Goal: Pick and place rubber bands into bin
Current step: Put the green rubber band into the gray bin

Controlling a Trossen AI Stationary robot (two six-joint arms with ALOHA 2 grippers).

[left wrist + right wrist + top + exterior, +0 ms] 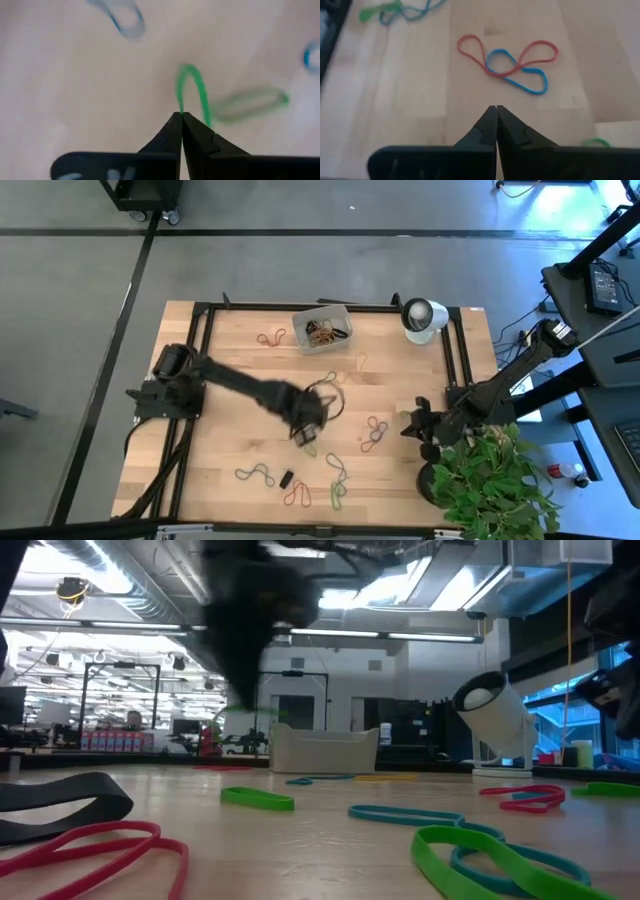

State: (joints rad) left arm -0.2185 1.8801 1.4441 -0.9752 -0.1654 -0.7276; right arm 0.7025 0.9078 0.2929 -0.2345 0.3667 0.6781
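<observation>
My left gripper (306, 434) is above the middle of the wooden table, shut on a green rubber band (192, 92). The translucent bin (322, 328) stands near the far edge with several bands inside. Other rubber bands lie loose on the table: a red one (272, 337) by the bin, a teal one (255, 474), a red one (296, 496) and green ones (337, 492) near the front. My right gripper (496, 107) is shut and empty by the table's right side (410, 423), above a red and a blue band (507, 62). My left gripper pinches the green band at one end of its loop (181, 111) between its two fingertips. The fingers come from above, pointing steeply down. The band hangs beyond them as a narrow slack loop, off the wood.
A white round object with a dark face (423, 318) stands at the far right corner. A potted plant (490, 480) crowds the near right corner. A small black piece (287, 478) lies near the front. Black frame rails (205, 330) run along the table's left and far sides.
</observation>
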